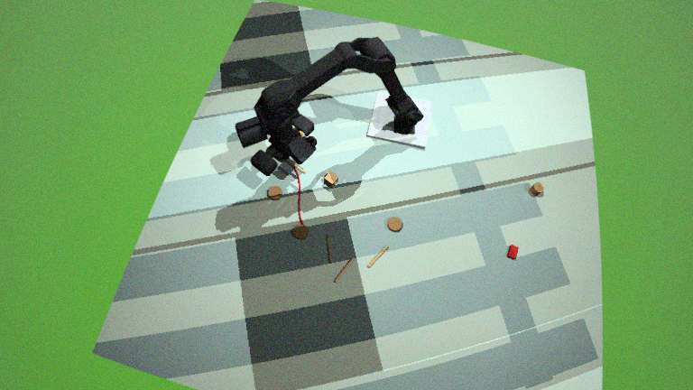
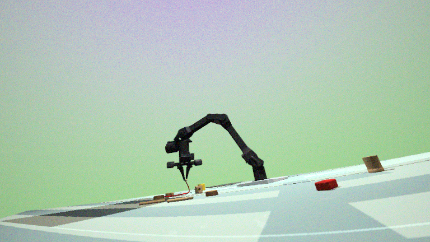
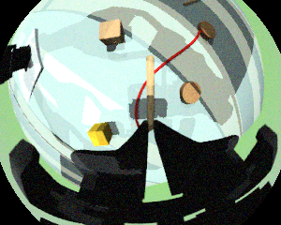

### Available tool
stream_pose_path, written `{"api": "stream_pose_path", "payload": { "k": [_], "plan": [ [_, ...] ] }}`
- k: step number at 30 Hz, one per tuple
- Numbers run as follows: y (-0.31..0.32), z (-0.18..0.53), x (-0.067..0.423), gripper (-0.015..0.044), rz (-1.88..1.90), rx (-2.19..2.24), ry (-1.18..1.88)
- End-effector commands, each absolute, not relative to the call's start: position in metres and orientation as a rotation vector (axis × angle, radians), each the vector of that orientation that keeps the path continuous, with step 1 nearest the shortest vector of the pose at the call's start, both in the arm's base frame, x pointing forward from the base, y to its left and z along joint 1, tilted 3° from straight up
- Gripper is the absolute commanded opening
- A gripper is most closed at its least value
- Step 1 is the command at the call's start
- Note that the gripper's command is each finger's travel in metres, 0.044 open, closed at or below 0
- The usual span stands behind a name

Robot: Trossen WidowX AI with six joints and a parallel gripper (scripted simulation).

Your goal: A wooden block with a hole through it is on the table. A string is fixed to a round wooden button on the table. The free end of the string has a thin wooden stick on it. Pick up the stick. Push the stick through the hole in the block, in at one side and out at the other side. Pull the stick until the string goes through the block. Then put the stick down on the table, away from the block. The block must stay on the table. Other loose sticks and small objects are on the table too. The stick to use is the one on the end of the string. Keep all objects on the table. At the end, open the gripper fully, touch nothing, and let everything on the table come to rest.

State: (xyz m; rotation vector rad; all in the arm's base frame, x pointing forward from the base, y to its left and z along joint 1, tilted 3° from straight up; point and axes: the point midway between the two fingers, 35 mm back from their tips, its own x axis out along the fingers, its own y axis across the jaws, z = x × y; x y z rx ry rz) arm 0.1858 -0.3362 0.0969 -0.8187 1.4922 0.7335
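Gripper [image 3: 152, 127] closed tight on the thin stick [image 3: 151, 90], held above the table [image 1: 459, 283]; stick projects forward past the fingertips. Red string [image 1: 298, 197] runs from the stick down to the round button [image 1: 300, 232]. Block [image 1: 331, 179] sits on the table just beside the gripper, apart from it. Three loose sticks [image 1: 343, 269] lie beyond the button.

A bare robot test bench is showing here: a patterned grey table [image 1: 439, 283] is sitting in flat green surroundings, with one black arm [image 1: 327, 66] standing near its far edge.
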Motion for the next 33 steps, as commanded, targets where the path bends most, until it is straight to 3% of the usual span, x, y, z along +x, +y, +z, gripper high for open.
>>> {"api": "stream_pose_path", "payload": {
  "k": [1,33],
  "plan": [
    [-0.342,0.096,0.182,0.0,0.741,-0.817,1.497],
    [-0.377,0.099,0.159,0.0,0.739,-0.819,1.503]
  ]
}}
